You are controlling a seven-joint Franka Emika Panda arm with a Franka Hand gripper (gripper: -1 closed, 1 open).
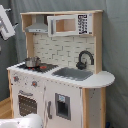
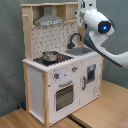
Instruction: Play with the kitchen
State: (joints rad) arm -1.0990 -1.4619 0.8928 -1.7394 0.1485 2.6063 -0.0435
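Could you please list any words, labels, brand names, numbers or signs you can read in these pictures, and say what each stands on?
None can be read.
The keypad panel on the kitchen, beside the microwave window in the first exterior view, bears rows of marks too blurred to read.
The knobs show no legible marks in either exterior view.
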